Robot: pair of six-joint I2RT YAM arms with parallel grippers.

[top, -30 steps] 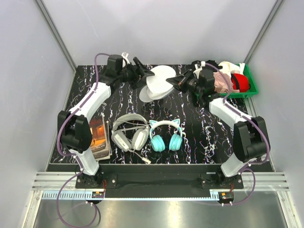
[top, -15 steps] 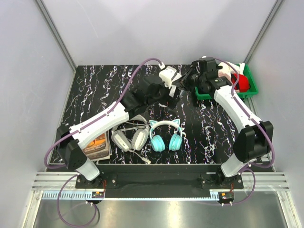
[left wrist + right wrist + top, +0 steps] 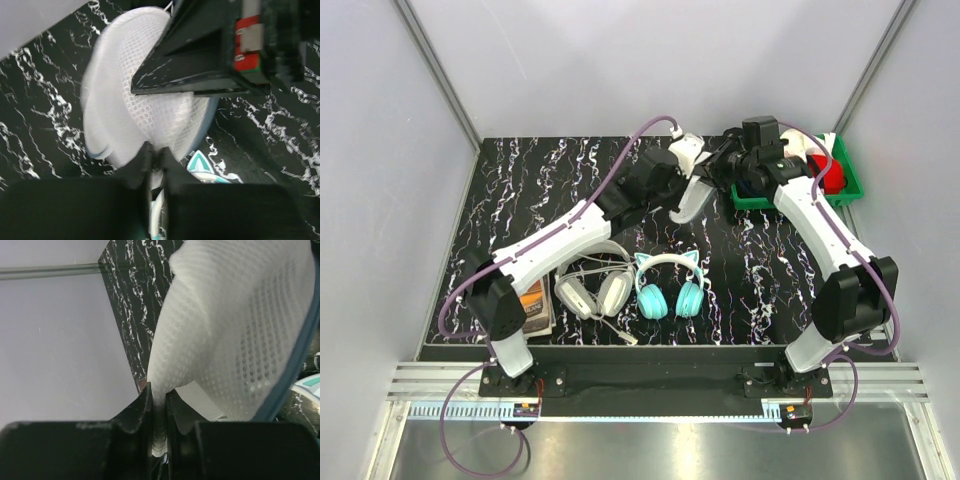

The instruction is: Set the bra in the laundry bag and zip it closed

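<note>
The bag (image 3: 692, 196) hung off the surface (image 3: 520, 190) at far centre, tilted, its lower edge near the marbled top, gripped from both sides. The left jaws were pressed together on its mesh rim from the near-left, and the right jaws pinched a fold of mesh at its far-right edge; the left wrist view showed the bag (image 3: 125, 100) blurred, with the right arm's black jaws lying across its upper right. The left arm (image 3: 570, 225) stretched diagonally across the surface, passing over the far side of the white headphones (image 3: 593, 282). Teal headphones (image 3: 670, 287) lay just right of those, nearly below the bag. A book (image 3: 530, 300) sat at near left, partly under the arm. The right arm (image 3: 815, 215) covered much of the green bin (image 3: 847, 180) at far right, where a red garment (image 3: 827, 175) showed; the bra could not be made out.
</note>
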